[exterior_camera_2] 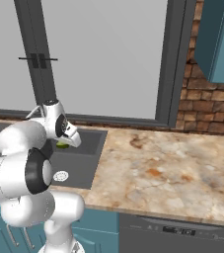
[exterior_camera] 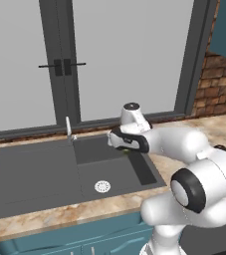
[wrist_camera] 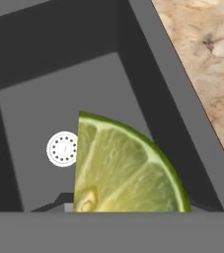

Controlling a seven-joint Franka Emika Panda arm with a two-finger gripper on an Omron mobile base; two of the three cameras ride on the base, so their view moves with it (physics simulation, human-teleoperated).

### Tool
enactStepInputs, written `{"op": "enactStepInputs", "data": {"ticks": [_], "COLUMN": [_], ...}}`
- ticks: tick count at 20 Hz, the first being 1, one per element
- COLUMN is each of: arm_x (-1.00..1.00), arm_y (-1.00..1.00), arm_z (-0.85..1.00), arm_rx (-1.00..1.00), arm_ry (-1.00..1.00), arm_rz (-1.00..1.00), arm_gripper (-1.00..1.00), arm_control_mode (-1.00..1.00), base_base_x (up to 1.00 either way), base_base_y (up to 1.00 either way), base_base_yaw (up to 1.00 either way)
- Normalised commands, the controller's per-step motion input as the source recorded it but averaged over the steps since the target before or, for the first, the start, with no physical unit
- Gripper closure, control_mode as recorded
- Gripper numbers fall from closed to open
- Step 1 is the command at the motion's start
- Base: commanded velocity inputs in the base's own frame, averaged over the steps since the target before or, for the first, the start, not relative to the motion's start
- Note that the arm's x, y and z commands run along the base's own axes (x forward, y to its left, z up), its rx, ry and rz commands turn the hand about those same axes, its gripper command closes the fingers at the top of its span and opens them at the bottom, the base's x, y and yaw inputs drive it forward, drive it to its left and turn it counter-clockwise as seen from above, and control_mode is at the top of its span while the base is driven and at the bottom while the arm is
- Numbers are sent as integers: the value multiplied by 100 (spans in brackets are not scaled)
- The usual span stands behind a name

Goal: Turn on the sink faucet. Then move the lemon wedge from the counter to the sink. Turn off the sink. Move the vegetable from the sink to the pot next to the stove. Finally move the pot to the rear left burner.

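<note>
While the arm reaches out over the sink (exterior_camera: 35, 174), the lemon wedge (wrist_camera: 123, 168) hangs at the claw (exterior_camera: 129, 150), above the deep basin and not lying on its floor. Hand view: wedge looms large and close, cut face toward the camera, green rind arcing along its upper right edge, pointed end down near the fingertips. Fingertips themselves hidden behind the fruit, so the grip cannot be seen directly. Judgement: claw clamped on the wedge, jaws part-way apart around it, since nothing else supports it at that height.

Left base view: a sliver of yellow-green shows just under the dark hand. Right base view: same green patch (exterior_camera_2: 62, 145) beneath the hand, above the basin's back part.

Position likely chosen so a release drops the wedge inside the basin walls, not on the drainboard or the counter (exterior_camera_2: 158, 168). Round silver drain (wrist_camera: 62, 148) lies directly left of the wedge in the hand view, right up against it.

Sink faucet (exterior_camera: 68, 128) stands at the back rim, left of the hand, apart from it. No water stream discernible; whether it runs, cannot tell.

Stage, as judged: wedge carried over the sink, release not yet done; faucet shut-off to follow.
</note>
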Motion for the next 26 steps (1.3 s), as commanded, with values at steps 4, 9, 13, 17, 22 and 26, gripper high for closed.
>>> {"op": "enactStepInputs", "data": {"ticks": [4,9,13,17,22,26], "arm_x": [-46,-10,-5,0,0,0], "arm_y": [-10,3,1,0,0,0], "arm_z": [52,0,0,0,0,0], "arm_rx": [-1,-1,0,0,0,0], "arm_ry": [0,0,0,0,0,0], "arm_rz": [0,1,0,0,0,0], "arm_gripper": [100,100,100,100,100,100], "arm_control_mode": [-100,-100,-100,100,100,100], "base_base_x": [0,0,0,-1,-2,-2], "base_base_y": [0,0,0,-3,-5,-20], "base_base_yaw": [0,0,0,-21,-40,-40]}}
